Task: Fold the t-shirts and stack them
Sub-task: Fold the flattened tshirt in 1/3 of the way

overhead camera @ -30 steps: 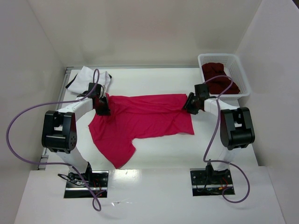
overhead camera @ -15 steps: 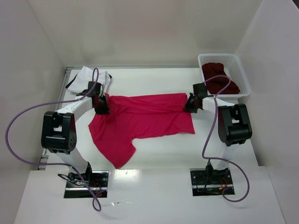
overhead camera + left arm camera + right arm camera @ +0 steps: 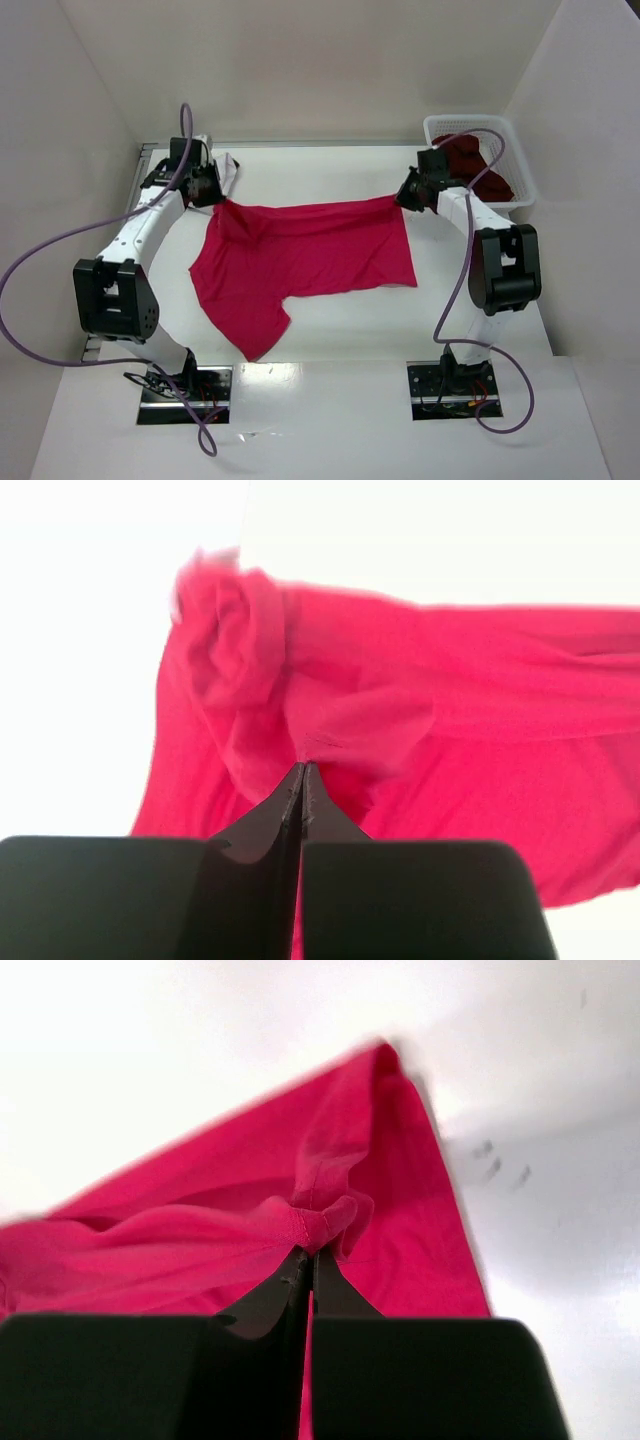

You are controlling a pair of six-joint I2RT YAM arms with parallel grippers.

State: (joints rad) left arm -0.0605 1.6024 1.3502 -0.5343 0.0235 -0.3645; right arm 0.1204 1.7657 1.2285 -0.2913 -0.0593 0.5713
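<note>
The crimson-red t-shirt [image 3: 300, 255] hangs stretched between both grippers, its far edge lifted and its lower part lying on the table. My left gripper [image 3: 210, 195] is shut on the shirt's far left corner, and the pinched red cloth [image 3: 330, 730] shows in the left wrist view. My right gripper [image 3: 405, 197] is shut on the far right corner, where a bunched hem [image 3: 325, 1222] sits at the fingertips. The white t-shirt with dark trim [image 3: 222, 166] lies at the far left, mostly hidden behind the left arm. The dark maroon t-shirt [image 3: 478, 170] lies in the basket.
The white lattice basket [image 3: 508, 140] stands at the far right corner. White walls close in the table on three sides. Purple cables loop from both arms.
Both grippers have moved toward the far wall and risen, pulling the red shirt's far edge up and taut. The left arm now covers most of the white shirt.
</note>
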